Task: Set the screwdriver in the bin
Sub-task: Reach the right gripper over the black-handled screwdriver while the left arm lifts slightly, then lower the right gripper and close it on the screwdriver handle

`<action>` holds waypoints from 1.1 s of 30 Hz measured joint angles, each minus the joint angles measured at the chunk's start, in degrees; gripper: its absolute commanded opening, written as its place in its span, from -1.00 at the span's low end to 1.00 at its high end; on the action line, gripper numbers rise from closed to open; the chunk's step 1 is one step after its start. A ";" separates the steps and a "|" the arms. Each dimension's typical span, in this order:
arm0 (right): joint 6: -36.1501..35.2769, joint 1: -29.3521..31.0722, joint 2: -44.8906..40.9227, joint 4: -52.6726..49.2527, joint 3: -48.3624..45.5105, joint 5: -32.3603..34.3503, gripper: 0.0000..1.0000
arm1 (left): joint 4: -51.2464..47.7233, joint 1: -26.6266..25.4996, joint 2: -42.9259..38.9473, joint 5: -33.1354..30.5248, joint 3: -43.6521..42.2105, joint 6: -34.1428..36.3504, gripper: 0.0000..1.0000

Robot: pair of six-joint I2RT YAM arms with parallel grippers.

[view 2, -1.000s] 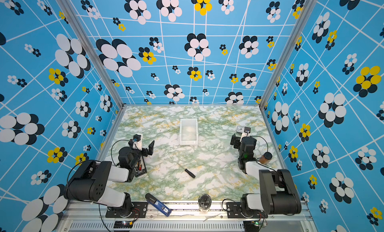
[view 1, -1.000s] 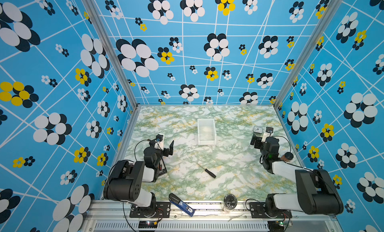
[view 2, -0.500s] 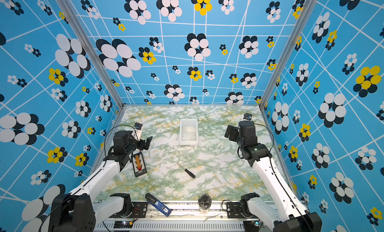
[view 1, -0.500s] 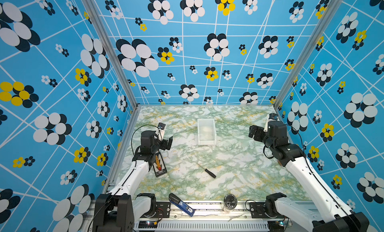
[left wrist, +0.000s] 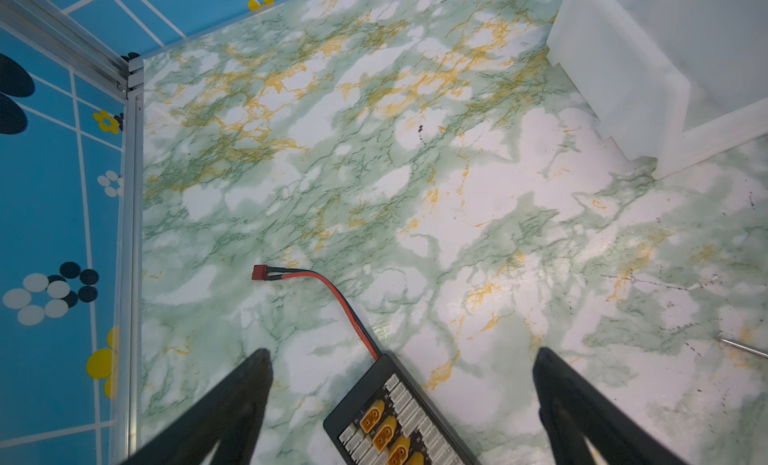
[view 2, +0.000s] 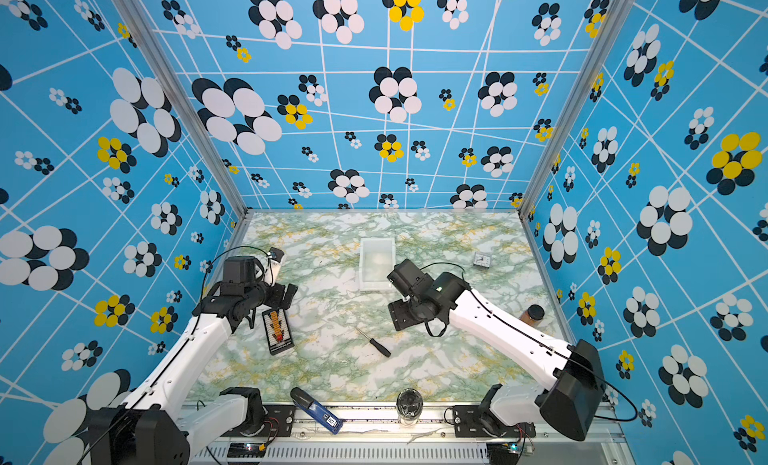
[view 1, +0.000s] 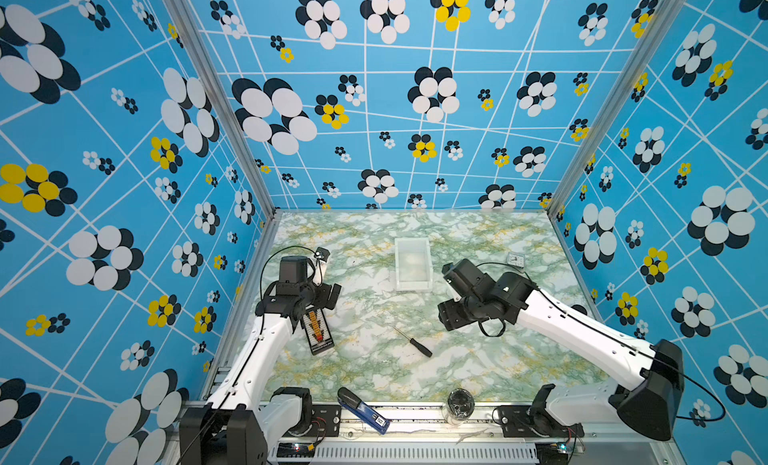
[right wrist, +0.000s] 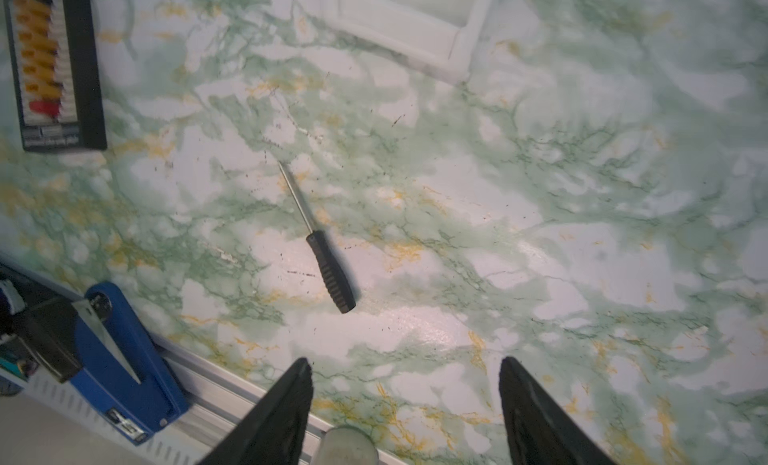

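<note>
The right gripper hovers near the screwdriver, jaws apart and empty, with the tool flat at lower centre in a top view, below the bin, so swing over the ribbed black handle, straddle it crosswise, then squeeze.

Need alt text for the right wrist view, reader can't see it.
A small black-handled screwdriver lies flat on the green marbled table, untouched, in front of the right gripper, whose fingers stand apart and empty. A corner of the white bin and a blue tool also show.
</note>
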 measured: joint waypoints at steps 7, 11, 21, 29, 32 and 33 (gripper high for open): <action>-0.94 2.80 4.52 4.48 -1.81 -5.49 0.33 | -10.29 -2.43 -0.66 7.15 6.56 1.92 0.98; -1.90 4.20 8.79 7.52 -2.27 -7.61 0.33 | -14.93 -4.09 -1.18 10.47 8.02 2.78 0.99; -3.87 5.44 18.75 10.86 -2.51 -6.93 0.17 | -18.12 -5.62 -1.60 14.40 8.48 2.93 0.99; -4.42 7.93 23.26 12.72 -2.67 -6.58 0.09 | -18.08 -5.62 -1.60 14.58 8.48 2.86 0.98; -4.46 8.17 24.00 12.92 -2.69 -5.66 -0.01 | -18.08 -5.62 -1.60 14.58 8.48 2.60 0.98; -4.55 8.13 24.37 13.00 -2.69 -5.07 -0.07 | -18.05 -5.62 -1.60 14.58 8.48 2.49 0.99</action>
